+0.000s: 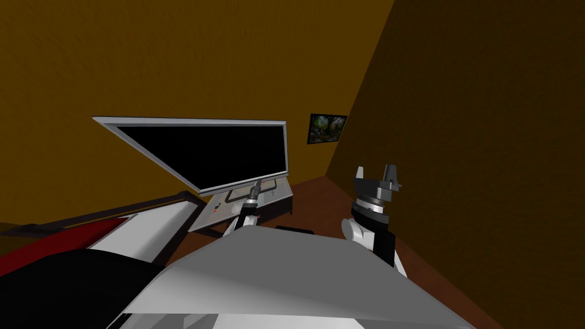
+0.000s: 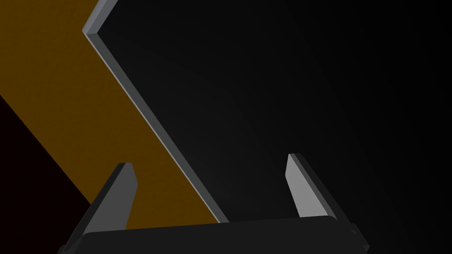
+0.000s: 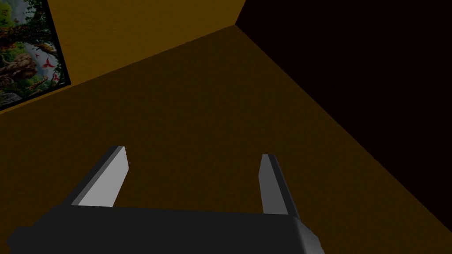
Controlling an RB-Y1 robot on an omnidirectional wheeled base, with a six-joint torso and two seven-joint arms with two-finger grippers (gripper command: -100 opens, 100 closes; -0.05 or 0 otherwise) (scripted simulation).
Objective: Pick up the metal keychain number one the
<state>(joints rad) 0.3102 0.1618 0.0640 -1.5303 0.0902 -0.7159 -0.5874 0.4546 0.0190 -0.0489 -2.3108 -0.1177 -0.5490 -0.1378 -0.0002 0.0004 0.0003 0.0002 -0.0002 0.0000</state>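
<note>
Monitor screen [image 1: 223,151] — smooth, matt black.

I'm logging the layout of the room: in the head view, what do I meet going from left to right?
red surface → black flat screen → framed picture on the wall → right arm, jaws open.

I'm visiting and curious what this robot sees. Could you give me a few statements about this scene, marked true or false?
The left gripper is open, facing the flat screen's edge. True.
The right gripper grips a keychain. False: it is open and empty.
The flat screen shows a bright image. False: it is black.
A framed picture hangs on the brown wall. True.
</note>
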